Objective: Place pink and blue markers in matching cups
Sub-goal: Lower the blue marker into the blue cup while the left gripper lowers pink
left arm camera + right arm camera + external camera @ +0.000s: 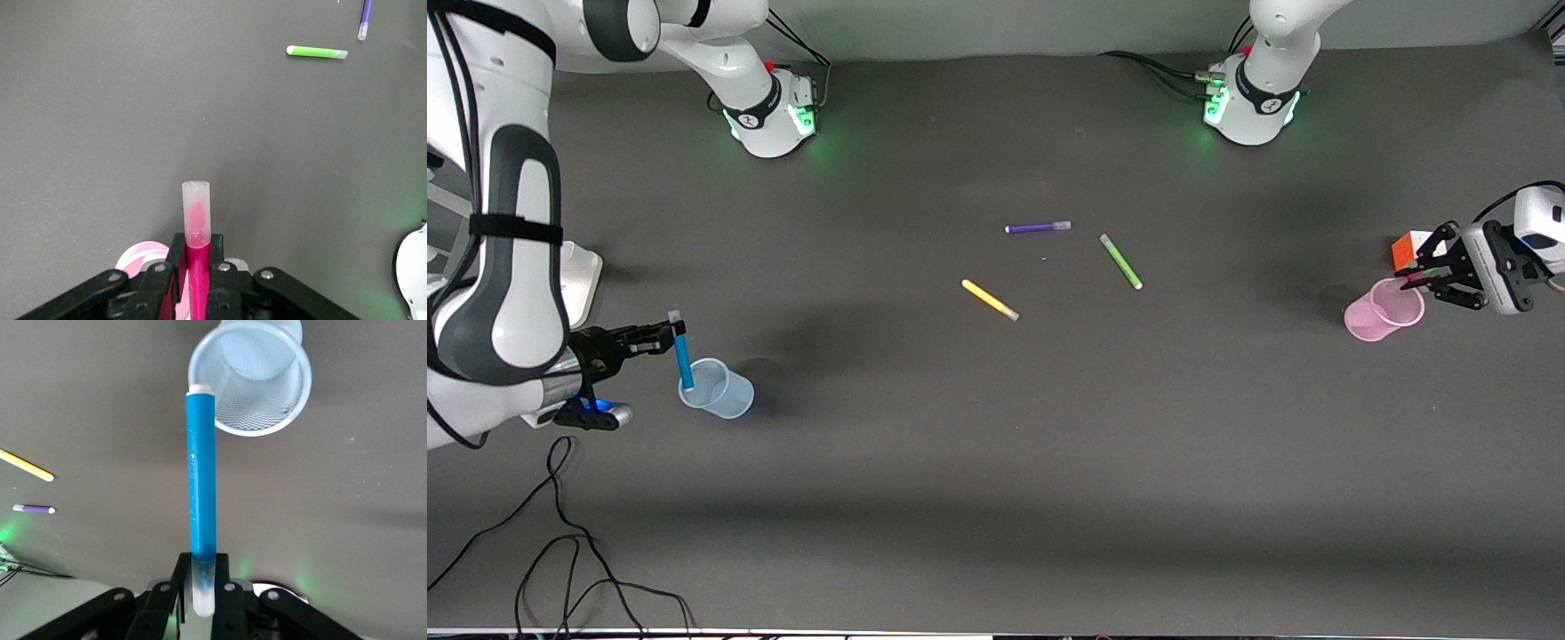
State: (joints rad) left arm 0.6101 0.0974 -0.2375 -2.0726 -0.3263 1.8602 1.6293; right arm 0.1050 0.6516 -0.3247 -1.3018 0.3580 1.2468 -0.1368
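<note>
Blue marker [683, 357] clamped in right hand [660, 337], tip at blue cup [717, 389] rim, could tip it. Left hand [1421, 272] clamped pink marker [197, 267] over pink cup [1384, 309].

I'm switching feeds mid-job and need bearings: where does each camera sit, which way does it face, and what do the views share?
Front: high across the table, facing both bases; shows both arms, right gripper, left gripper.
Left wrist: on the left arm, looking past its fingers shut on the pink marker, above the pink cup.
Right wrist: looking past the blue marker to the blue cup.
Shared: purple pen.
</note>
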